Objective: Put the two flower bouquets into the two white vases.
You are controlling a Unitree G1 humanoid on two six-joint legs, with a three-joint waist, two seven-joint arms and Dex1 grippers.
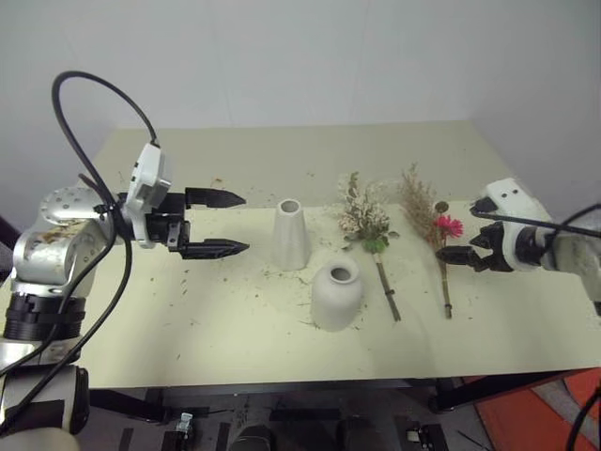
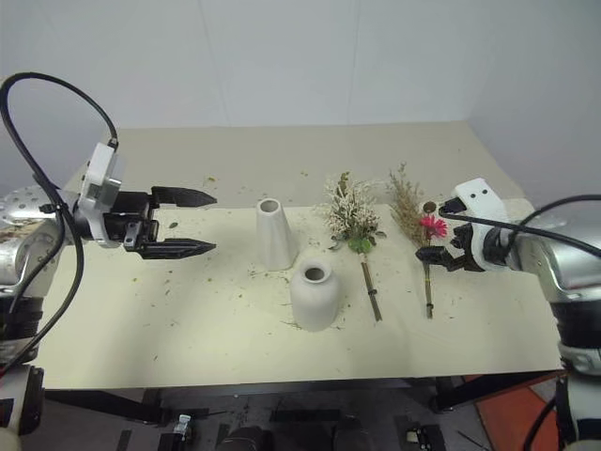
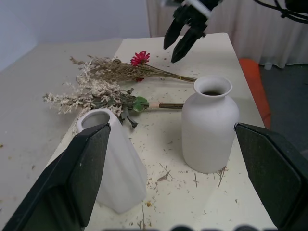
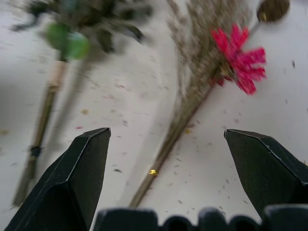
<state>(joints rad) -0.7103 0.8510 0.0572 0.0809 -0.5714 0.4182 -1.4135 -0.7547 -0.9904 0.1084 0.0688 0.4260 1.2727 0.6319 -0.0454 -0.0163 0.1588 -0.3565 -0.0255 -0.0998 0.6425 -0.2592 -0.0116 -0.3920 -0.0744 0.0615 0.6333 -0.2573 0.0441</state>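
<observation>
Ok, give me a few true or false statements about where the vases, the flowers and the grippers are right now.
1. Both bouquets lie flat on the table. True.
2. The pink daisy bouquet stands in the tall cone vase. False: that vase is empty.
3. The right gripper is open beside the daisy bouquet's stems. True.
4. The left gripper holds the cream-white bouquet. False: it is open and empty.
5. The squat vase has tipped over. False: it stands upright.
</observation>
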